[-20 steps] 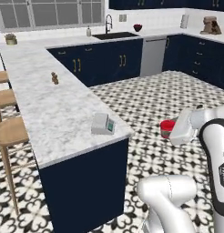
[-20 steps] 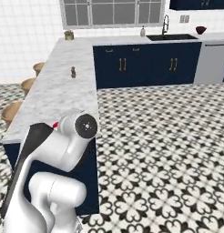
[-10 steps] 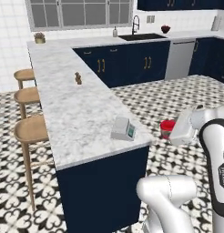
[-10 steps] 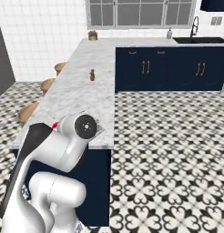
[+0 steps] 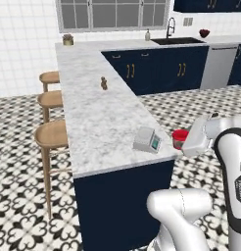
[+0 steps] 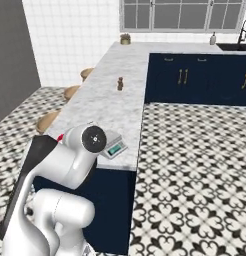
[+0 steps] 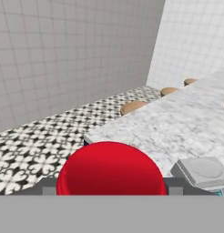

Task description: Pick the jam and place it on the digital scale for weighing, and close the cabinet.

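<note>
stools: 3 round wooden bar stools [image 5: 51,132] along the far-left side of the counter, seats tucked near its edge.
counter: long white-grey marble peninsula counter on navy blue base [image 5: 93,112]; small brown pepper-mill-like figure [image 5: 104,84] stands on it approx. midway, well apart from the scale.
scale: small light grey flat square-topped digital scale w/ teal display [image 5: 147,140] sits near the counter's near right corner; top plate bare. Hand view shows its grey top [image 7: 205,170] at lower right.
jam: tiny squat jar w/ red lid [image 5: 180,139] held off the counter edge, just beside the scale on its right, not on it. In hand view the red lid [image 7: 111,170] sits low centre between the fingers.
gripper: white 2-finger gripper [image 5: 183,141] clamped on the jam, jaws spread only to jar width, touching nothing else.
far right: sink w/ dark tap [image 5: 170,30] in back counter, navy low cabinets w/ brass handles [image 5: 156,71] below.
</note>
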You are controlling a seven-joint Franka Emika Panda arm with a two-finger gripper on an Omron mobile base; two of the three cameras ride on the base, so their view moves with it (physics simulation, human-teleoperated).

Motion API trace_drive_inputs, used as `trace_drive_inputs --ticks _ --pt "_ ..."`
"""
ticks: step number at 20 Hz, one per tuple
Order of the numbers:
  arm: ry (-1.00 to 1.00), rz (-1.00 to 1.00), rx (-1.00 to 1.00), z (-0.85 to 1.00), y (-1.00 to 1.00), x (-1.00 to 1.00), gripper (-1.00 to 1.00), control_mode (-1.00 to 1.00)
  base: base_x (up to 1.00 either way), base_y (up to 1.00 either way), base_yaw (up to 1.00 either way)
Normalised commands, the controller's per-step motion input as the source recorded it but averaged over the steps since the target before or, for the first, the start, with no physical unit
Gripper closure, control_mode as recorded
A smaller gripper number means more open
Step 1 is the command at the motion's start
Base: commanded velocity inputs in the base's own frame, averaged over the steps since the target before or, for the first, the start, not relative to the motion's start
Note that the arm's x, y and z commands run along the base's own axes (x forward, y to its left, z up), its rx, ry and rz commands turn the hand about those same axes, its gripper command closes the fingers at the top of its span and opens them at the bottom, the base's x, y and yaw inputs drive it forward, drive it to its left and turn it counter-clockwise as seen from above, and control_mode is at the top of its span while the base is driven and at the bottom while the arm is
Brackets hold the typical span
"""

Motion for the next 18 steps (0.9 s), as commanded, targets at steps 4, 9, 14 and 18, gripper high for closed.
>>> trace_drive_inputs --ticks 4,9,14,18 --pt "0.0 0.0 0.0 0.0 0.0 0.0 1.0 1.0 0.21 0.0 0.2" --pt "0.0 0.0 0.0 0.0 0.0 0.0 1.0 1.0 0.49 0.0 0.18" --pt "0.0 0.0 0.0 0.0 0.0 0.0 1.0 1.0 0.44 0.0 0.16" --pt "0.13 0.1 0.02 -0.04 -0.1 0.37 1.0 -1.0 0.0 0.0 0.0"
